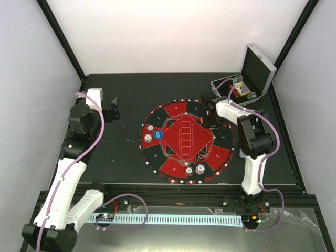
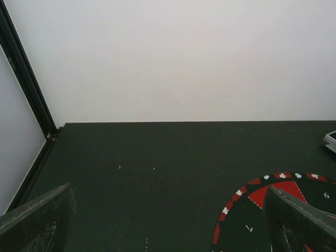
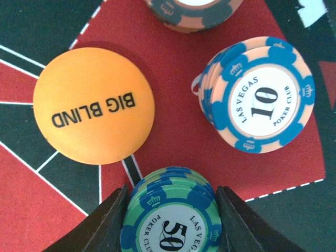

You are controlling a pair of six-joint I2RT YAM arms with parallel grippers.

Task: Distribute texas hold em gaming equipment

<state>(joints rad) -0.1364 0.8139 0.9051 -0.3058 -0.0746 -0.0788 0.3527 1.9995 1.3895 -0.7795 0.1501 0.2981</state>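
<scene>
In the right wrist view my right gripper (image 3: pixel 172 195) is shut on a stack of teal "50" poker chips (image 3: pixel 173 223), one finger against each side, on the red-and-black mat (image 3: pixel 173 126). An orange "BIG BLIND" disc (image 3: pixel 93 113) lies at the left. A stack of white-and-blue "10" chips (image 3: pixel 260 94) stands at the right, and another chip stack (image 3: pixel 194 10) at the top edge. From above, the right gripper (image 1: pixel 211 119) is over the mat's far right part. My left gripper (image 1: pixel 112 111) is open and empty, left of the mat (image 1: pixel 173 157).
A blue disc (image 1: pixel 160 134) and two chip stacks (image 1: pixel 149 133) sit on the mat's left side. Two chip stacks (image 1: pixel 195 169) and a black triangle marker (image 1: pixel 200 157) sit at its near side. The open silver case (image 1: pixel 252 79) stands at the back right.
</scene>
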